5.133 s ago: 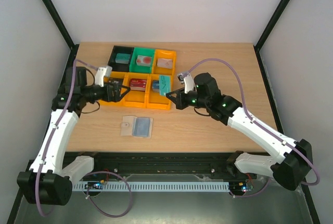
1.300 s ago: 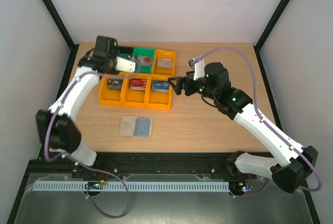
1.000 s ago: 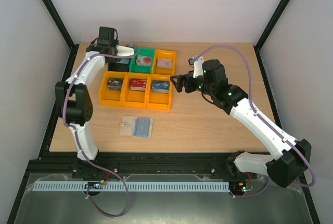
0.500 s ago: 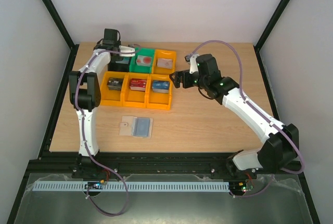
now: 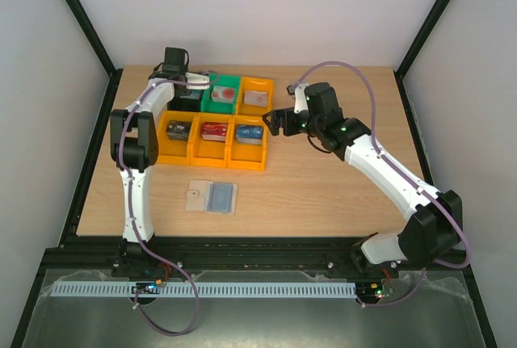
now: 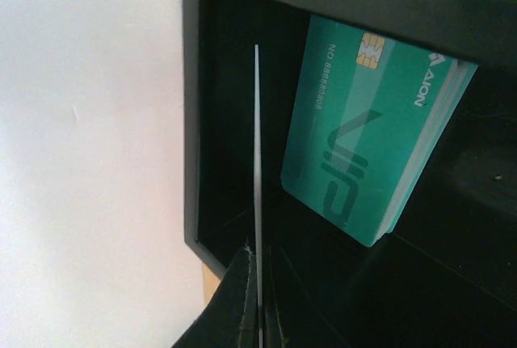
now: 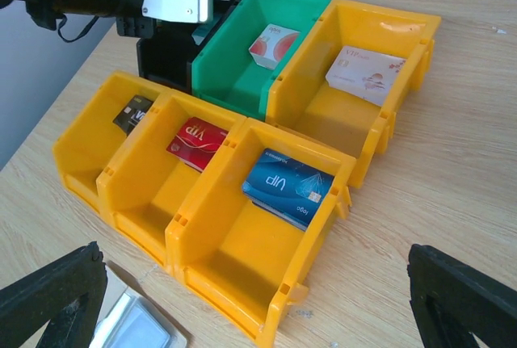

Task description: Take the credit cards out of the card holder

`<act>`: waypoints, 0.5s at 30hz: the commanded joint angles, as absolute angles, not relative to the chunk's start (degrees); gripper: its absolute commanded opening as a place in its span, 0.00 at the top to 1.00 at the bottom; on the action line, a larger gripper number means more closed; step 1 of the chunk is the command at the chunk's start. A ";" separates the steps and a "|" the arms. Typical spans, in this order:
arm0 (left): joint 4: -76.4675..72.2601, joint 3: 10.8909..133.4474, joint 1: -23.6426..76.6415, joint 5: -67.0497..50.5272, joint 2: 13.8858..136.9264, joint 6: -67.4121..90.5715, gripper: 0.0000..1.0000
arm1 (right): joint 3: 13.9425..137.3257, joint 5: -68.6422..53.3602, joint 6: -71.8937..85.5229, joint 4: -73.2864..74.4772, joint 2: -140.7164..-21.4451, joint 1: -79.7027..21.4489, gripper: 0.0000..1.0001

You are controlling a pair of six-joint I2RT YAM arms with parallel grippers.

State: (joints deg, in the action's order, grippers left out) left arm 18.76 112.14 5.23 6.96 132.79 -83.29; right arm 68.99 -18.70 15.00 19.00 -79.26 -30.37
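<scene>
Leaving the tan-beige, grey-blue-lined folding card holder lying open near the counter's near edge, long axis running along that edge. Clamping the left gripper on a thin white-edged plastic card, pointing edge-on into the black plastic bin toward the far left corner, beside a teal plastic card; showing only in the left wrist view. Holding the right gripper spread wide, empty, near the yellow plastic bins.

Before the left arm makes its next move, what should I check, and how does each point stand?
1. Left end effector shut on thin card, seen edge-on: ok.
2. That card within the black bin: ok.
3. Teal card lying in same bin, apart from it: ok.
4. Right end effector open, holding nothing: ok.
5. Card holder lying open; emptied: cannot tell.
</scene>
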 commanded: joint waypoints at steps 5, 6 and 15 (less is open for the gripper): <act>16.56 114.08 6.46 10.81 136.67 -81.22 0.98 | 69.87 -19.18 14.64 19.20 -78.51 -30.14 0.01; 16.44 114.17 6.58 10.81 136.75 -81.17 0.98 | 69.80 -19.16 14.60 19.24 -78.41 -30.08 0.01; 17.20 115.15 7.05 8.27 135.86 -78.14 0.73 | 69.40 -18.82 14.33 19.36 -77.58 -30.00 0.01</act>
